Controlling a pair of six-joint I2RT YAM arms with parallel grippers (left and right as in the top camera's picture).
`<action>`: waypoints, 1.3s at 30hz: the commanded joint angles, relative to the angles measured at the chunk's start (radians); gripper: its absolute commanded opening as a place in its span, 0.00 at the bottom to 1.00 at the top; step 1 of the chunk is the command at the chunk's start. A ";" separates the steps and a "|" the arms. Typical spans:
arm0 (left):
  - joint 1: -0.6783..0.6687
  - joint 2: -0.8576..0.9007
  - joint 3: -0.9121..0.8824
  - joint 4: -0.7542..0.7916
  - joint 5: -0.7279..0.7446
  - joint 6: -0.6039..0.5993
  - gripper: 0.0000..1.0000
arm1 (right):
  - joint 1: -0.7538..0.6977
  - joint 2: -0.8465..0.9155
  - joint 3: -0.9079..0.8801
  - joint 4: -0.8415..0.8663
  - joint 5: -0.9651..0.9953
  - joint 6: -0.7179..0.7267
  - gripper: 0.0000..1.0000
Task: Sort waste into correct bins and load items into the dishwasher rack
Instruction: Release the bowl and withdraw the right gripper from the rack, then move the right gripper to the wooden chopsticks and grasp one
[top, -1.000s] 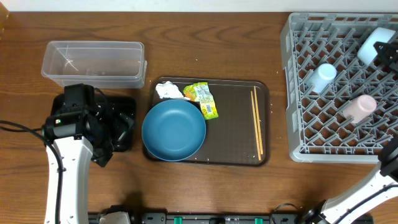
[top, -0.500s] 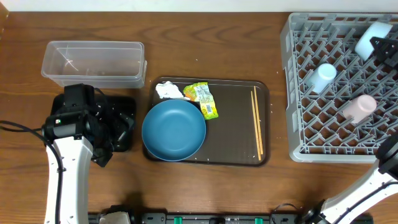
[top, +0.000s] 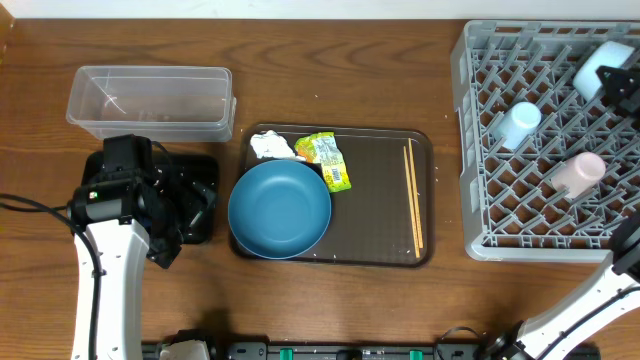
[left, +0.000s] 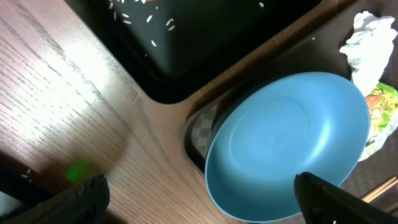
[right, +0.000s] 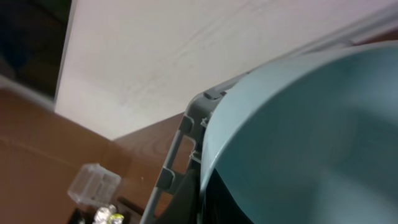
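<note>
My left gripper (top: 192, 200) (left: 202, 208) is open and empty, over the table by the black tray (top: 200, 165) (left: 205, 43), which holds scattered rice grains (left: 152, 25). The dark-blue plate (top: 280, 208) (left: 286, 146), white tissue (top: 268, 147) (left: 368, 38), green-and-yellow wrapper (top: 328, 160) (left: 380, 112) and chopsticks (top: 413, 195) lie on the brown serving tray (top: 375, 235). My right gripper (top: 625, 85) is shut on the light-blue bowl (top: 598, 65) (right: 298, 124) at the far right corner of the dishwasher rack (top: 480, 235) (right: 186, 143). A light-blue cup (top: 518, 125) and a pale pink cup (top: 578, 172) lie in the rack. The carrot is hidden.
The clear tub (top: 150, 100) (right: 93, 183) stands at the back left, behind my left arm and the black tray. The brown tray sits between the bins and the rack.
The bowl in my right gripper has shifted slightly back and forth over the rack's far right corner. My left arm has not moved.
</note>
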 joint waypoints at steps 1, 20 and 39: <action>-0.002 0.003 0.016 0.000 -0.014 0.006 0.98 | -0.043 0.016 0.002 -0.001 -0.002 0.093 0.08; -0.002 0.003 0.016 0.000 -0.014 0.006 0.98 | -0.136 -0.298 0.003 -0.511 0.577 0.026 0.80; -0.002 0.003 0.016 0.000 -0.014 0.006 0.98 | 0.150 -0.611 0.003 -0.811 0.755 0.106 0.99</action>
